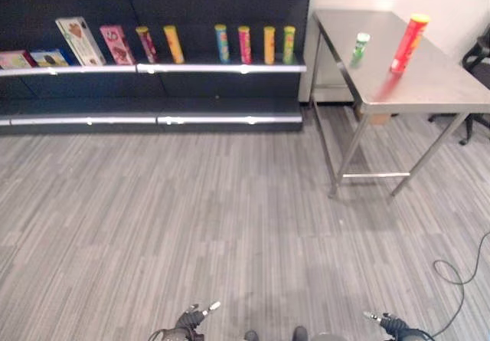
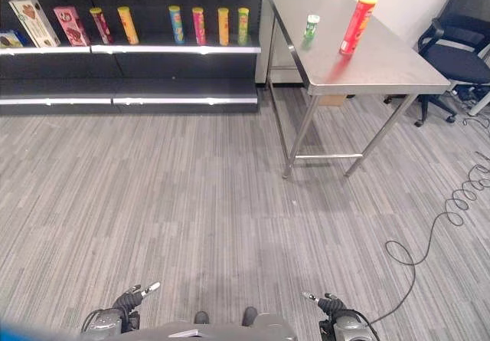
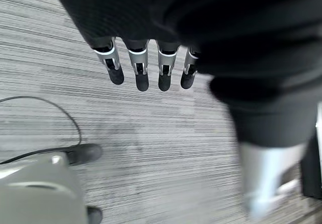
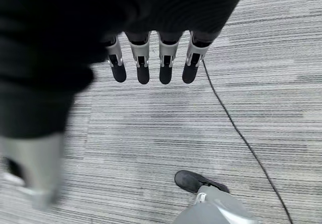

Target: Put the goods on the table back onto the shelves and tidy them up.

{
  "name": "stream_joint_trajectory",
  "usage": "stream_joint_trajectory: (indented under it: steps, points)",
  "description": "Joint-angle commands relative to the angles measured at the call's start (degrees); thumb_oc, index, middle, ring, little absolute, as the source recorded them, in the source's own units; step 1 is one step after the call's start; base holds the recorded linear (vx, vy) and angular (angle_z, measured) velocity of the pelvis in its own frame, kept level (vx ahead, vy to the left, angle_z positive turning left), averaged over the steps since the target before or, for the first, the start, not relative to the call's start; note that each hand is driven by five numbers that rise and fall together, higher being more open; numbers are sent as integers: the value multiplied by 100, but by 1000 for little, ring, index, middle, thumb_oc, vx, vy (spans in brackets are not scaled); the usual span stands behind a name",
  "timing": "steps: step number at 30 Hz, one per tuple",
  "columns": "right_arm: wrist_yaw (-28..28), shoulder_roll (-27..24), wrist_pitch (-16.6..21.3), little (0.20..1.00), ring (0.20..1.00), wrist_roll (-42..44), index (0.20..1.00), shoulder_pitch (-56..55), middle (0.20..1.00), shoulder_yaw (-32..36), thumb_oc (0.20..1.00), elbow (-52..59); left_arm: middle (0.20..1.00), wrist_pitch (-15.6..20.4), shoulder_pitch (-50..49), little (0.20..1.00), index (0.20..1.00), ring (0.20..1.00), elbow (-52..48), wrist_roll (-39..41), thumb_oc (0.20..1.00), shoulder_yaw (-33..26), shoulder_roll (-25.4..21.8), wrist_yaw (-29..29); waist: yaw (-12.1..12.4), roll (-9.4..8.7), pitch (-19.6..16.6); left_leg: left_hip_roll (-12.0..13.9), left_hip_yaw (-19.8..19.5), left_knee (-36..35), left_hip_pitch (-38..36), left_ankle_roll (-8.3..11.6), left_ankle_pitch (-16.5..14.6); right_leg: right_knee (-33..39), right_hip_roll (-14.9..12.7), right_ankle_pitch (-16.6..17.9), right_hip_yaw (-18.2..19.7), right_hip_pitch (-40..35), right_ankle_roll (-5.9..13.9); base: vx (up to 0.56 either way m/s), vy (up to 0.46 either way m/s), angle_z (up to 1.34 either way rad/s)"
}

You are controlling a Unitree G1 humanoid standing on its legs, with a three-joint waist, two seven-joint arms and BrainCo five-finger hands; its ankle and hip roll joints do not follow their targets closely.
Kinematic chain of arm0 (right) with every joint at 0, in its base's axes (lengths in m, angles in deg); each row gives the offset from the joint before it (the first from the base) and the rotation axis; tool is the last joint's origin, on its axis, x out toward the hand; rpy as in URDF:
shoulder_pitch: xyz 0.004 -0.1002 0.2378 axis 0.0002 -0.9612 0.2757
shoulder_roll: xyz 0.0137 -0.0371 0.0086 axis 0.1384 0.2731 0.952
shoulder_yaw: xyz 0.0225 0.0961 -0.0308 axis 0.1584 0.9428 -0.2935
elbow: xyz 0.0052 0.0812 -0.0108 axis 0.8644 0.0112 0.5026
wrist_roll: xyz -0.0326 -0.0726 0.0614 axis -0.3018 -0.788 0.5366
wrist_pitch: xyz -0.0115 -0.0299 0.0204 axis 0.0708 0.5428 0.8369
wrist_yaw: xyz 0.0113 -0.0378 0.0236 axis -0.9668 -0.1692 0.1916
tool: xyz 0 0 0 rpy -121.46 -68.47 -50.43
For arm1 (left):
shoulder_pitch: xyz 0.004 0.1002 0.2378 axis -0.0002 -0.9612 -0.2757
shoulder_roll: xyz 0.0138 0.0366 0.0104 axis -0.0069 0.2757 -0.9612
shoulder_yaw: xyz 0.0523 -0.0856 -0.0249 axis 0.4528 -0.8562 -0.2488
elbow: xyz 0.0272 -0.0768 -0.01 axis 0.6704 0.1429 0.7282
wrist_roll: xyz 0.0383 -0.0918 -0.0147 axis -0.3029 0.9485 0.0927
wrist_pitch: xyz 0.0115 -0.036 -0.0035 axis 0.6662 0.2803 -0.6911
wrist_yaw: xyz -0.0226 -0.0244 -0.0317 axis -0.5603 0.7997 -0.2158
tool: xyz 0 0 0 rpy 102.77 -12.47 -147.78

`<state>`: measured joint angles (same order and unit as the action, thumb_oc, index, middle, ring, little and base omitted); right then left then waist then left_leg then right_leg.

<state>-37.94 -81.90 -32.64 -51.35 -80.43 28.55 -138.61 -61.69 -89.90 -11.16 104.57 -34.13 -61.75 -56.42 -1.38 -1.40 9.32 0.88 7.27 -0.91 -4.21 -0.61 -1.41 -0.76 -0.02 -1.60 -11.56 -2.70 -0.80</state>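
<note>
The dark shelves (image 1: 153, 69) run along the far wall, the middle one carrying boxes at its left end and a row of upright tubes (image 1: 253, 44) further right. To the right of them stands the steel table (image 2: 383, 69), well apart from the robot across open carpet. On the table are the goods to put back: a tall red tube (image 2: 357, 24) with a yellow cap, standing upright toward the far right, and a small green can (image 2: 310, 27) to its left, also upright. The red tube is probably light, stiff card with a smooth skin, and tall enough to tip, so it is best held round the middle. The green can looks light and slick, and should suit a wrap round its body. The left robot hand (image 3: 143, 65) and the right robot hand (image 4: 151, 63) both hang over the carpet with fingers straight and apart, holding nothing.
</note>
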Motion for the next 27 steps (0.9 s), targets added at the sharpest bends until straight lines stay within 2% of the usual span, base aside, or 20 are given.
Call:
stream_joint_trajectory:
  steps: [1, 17, 27]
  points:
    - [-40, -186, 124, 1000, 1000, 80, 1000, 270, 1000, -216, 1000, 6, 1000, 124, 256, 1000, 1000, 1000, -8, 50, 1000, 34, -125, -46, -47, -129, 71, 338, 131, -22, -156, 516, -252, 483, -525, -498, -26, -675, 778, 0, 0, 0]
    - [33, -110, 120, 1000, 1000, 67, 1000, 211, 1000, -197, 1000, -127, 1000, 108, 282, 1000, 1000, 1000, 121, -125, 1000, 56, -85, 76, -76, -27, 38, 258, 75, -118, -162, 475, -231, 436, -557, -515, -33, -636, 800, 1, 2, 0]
    - [-4, -124, 93, 1000, 1000, -39, 1000, 263, 1000, -275, 1000, -92, 1000, 114, 202, 1000, 1000, 1000, 199, 49, 1000, -80, -70, 95, 58, -58, 33, 106, -34, -85, -52, 337, -306, 280, -701, -471, -24, -473, 900, 2, 62, 2]
